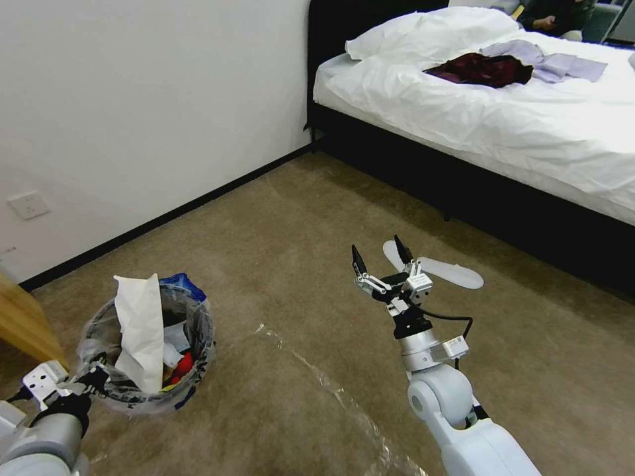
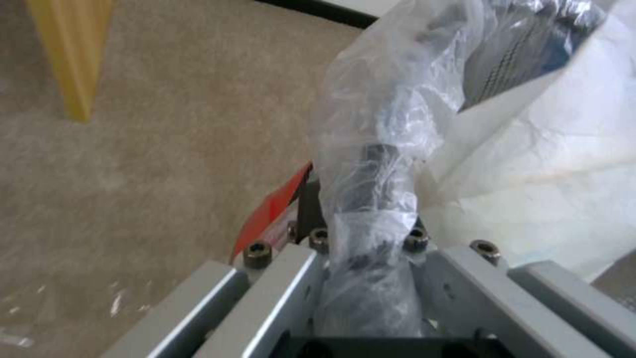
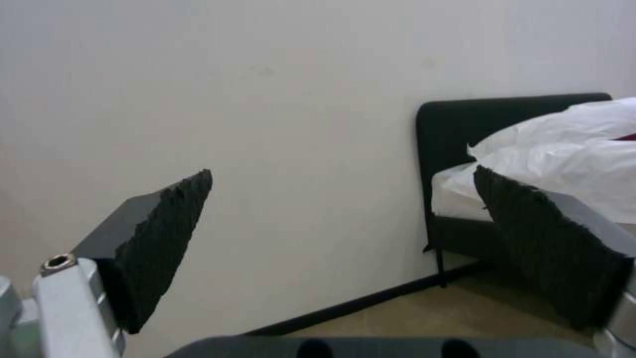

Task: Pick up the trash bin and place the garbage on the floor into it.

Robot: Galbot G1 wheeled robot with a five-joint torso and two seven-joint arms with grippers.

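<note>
A: Bin is seen at the lower left of the head view, held up off the carpet by the left hand, near the wall.

B: Grip state?

A: Left hand is clamped on the rim, with the clear plastic liner bunched between its fingers, as shown in the left wrist view. Only one side of the rim is gripped.

B: Contents?

A: Rubbish already inside: a big crumpled white paper sticking well above the rim, red wrapper bits lower down. A long strip of clear plastic film lies loose on the carpet ahead, so the task is judged not yet done.

B: Right hand?

A: Right hand is raised mid-frame, jaws wide apart, nothing held. It hangs over bare carpet, with a white slipper just behind it and the bed further back.

B: Risks?

A: Slippery liner is pinched together with the rim, so the bin could be let slip or tilted if it is swung fast. The tall paper is loosely seated and could be tipped out by a jolt or a lean. The slipper could be mistaken for litter and grabbed. A yellow wooden leg stands close to the left arm and could be bumped during a turn.
</note>
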